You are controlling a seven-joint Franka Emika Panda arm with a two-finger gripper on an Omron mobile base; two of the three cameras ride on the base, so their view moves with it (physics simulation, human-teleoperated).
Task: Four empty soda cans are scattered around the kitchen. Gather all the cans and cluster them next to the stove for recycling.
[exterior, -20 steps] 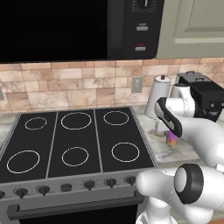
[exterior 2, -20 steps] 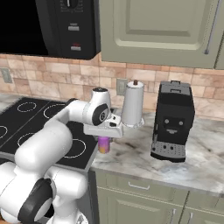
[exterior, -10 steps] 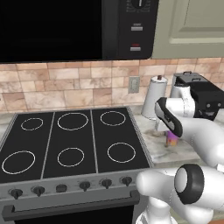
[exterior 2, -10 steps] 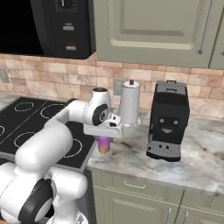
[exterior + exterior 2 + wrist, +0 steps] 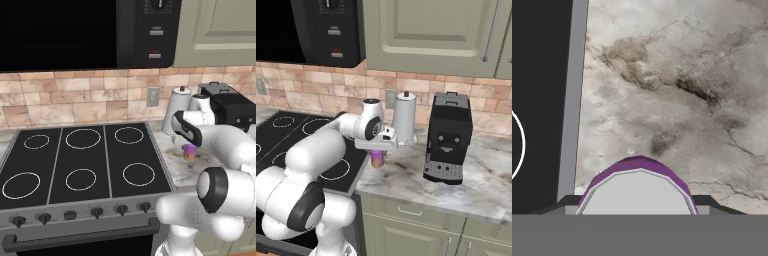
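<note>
Purplish-pink soda can (image 5: 377, 158): small metal cylinder, upright, with a flat silver top (image 5: 637, 192) ringed by a purple rim. It is pinched in the pincer (image 5: 377, 151), whose dark fingers (image 5: 714, 204) are seen at either side of the top in the hand view. Whether its base touches the bench cannot be told.

Bench (image 5: 677, 95): grey-veined marble, mottled with brown stains, spread directly below the pincer.

Stove (image 5: 80, 165): flat black glass top with white ring burners, edged in grey steel, black knobs (image 5: 44, 218) along the front; set just beside the pincer.

Paper-towel roll (image 5: 405, 118): tall white cylinder, upright, just behind the pincer.

Coffee machine (image 5: 448, 137): black, boxy, on the bench beyond the roll, on the side away from the stove.
</note>
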